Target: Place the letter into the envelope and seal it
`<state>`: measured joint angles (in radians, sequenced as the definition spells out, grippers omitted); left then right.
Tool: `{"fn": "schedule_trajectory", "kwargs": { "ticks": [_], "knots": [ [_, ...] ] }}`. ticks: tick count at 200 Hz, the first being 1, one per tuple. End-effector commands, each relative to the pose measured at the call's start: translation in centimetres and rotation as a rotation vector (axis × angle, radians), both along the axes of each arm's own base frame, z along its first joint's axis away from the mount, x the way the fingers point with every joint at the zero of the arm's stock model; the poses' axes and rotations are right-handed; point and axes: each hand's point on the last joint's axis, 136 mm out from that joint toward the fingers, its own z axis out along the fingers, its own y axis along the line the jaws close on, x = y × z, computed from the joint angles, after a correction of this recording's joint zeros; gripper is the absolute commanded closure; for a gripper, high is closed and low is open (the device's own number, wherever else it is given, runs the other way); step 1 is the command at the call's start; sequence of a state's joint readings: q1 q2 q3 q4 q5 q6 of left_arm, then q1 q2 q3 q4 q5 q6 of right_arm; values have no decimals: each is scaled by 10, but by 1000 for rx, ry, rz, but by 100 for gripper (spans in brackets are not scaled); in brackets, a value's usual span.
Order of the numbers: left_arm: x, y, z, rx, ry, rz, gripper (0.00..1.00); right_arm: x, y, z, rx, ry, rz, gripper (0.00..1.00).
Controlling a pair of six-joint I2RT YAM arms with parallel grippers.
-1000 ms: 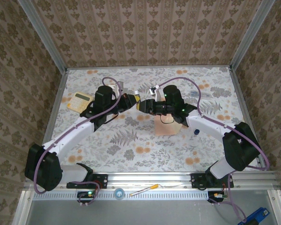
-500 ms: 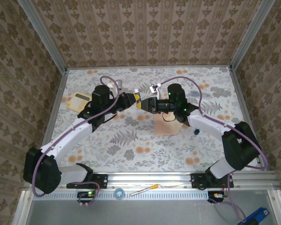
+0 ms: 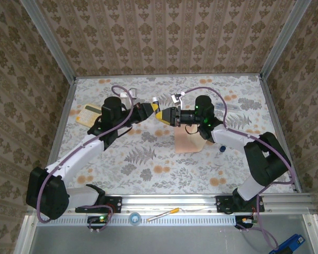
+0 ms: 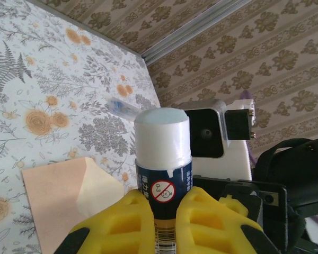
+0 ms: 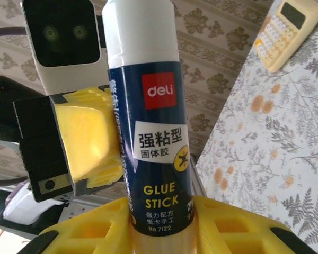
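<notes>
I am watching the left pincer (image 4: 167, 200) clamping its yellow fingers tight on a glue stick (image 4: 163, 143), whose white end is pointing away from the wrist. The right pincer (image 5: 161, 207) is gripping the same stick from the facing side, its yellow fingers pressing on the foot of the dark blue label. The two arms are meeting nose to nose in mid-air above the middle of the floral bench (image 3: 148, 159). Under the right arm, the envelope (image 3: 190, 142) is lying flat on the bench, its pointed flap open and showing the paler tan inner face. A cream calculator (image 3: 90, 113) is sitting near the bench's far left edge.
</notes>
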<state>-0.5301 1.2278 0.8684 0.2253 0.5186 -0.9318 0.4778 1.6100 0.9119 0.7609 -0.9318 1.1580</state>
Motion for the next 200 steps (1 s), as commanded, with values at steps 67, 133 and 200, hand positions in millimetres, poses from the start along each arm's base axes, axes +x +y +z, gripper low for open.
{"fn": "schedule_trajectory", "kwargs": {
  "ticks": [67,133,200],
  "knots": [
    [-12,2,20,-47,-50,-43,91,9,-7,21,62,-39,-14,63],
    [0,15,12,-4,-32,38,91,0,-32,-8,-279,-75,-133,39],
    [17,26,-7,232,20,184,92,-13,-43,-21,-598,-160,-228,36]
  ]
}}
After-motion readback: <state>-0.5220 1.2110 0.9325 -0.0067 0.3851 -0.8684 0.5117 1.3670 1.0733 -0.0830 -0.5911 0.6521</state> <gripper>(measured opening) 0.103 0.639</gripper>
